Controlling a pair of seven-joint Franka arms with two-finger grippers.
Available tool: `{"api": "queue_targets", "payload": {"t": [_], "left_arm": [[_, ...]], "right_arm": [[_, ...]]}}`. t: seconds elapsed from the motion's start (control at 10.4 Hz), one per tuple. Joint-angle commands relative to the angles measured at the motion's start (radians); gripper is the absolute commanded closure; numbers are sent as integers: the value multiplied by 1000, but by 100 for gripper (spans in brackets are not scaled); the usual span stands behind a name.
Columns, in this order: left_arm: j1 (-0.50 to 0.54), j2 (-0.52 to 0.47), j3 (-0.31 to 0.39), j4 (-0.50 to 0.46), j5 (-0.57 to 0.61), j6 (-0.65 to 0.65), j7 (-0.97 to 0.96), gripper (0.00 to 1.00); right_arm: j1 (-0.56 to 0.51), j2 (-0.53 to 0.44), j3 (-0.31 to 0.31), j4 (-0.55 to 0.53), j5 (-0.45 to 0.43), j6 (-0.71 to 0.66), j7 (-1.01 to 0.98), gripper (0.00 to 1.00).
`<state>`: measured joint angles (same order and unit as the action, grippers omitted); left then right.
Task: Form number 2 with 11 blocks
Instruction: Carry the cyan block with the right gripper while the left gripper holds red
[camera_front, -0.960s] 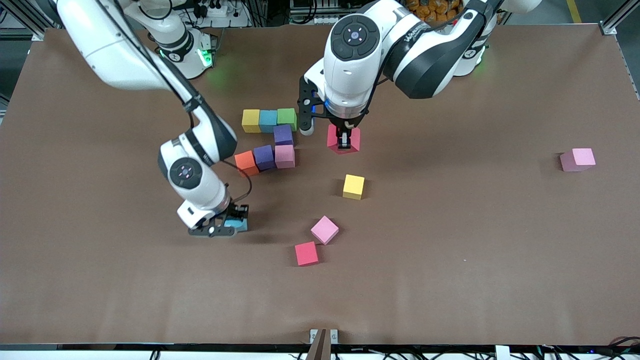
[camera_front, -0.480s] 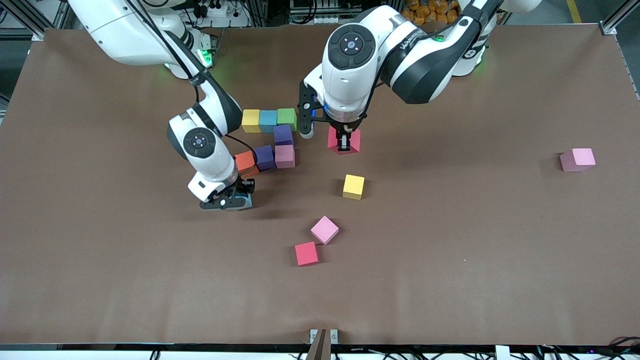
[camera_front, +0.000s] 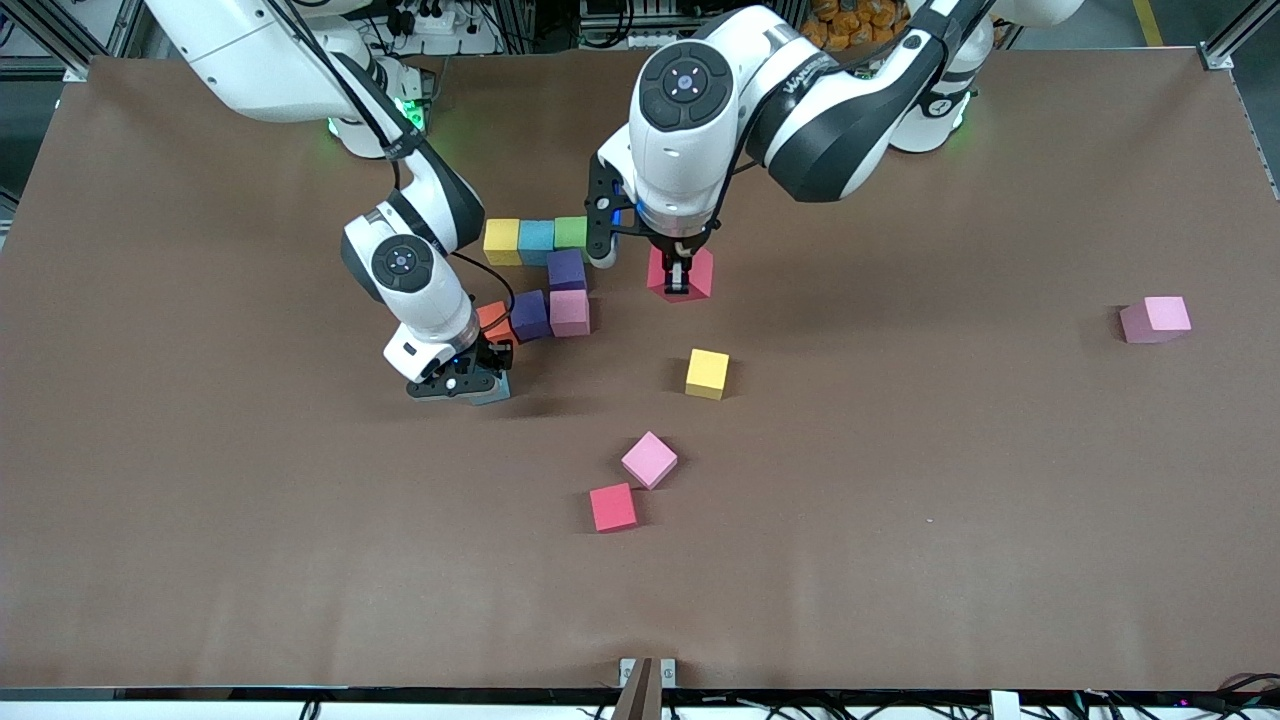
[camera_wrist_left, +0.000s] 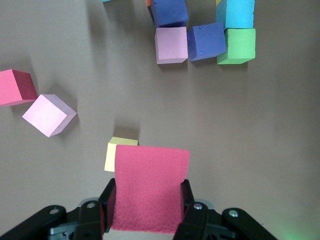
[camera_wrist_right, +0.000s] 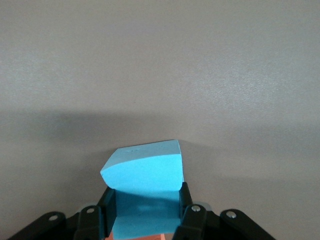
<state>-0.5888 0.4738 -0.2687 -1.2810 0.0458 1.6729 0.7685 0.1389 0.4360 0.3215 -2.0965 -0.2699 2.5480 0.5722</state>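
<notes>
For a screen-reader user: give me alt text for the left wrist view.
The left pincer is shut on a red block above the brown table. Below lie a yellow block, a pink block, and the unfinished number 2.

The unfinished 2 has 7 blocks: yellow, blue and green in a row, then purple, then pink, purple and orange. The left gripper holds a red block; the right gripper holds a light blue block. Loose blocks: yellow, pink, red, and a pink one well apart.
</notes>
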Motion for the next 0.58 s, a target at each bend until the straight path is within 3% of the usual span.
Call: {"api": "queue_targets", "payload": {"t": [0.0, 0.48], "left_arm": [[0, -7, 5, -3, -20, -15, 23, 100], [0, -7, 5, -3, -21, -21, 23, 100]], "right_arm": [[-4, -53, 17, -43, 49, 0, 14, 100], [-1, -66, 28, -51, 98, -41, 17, 100]]}}
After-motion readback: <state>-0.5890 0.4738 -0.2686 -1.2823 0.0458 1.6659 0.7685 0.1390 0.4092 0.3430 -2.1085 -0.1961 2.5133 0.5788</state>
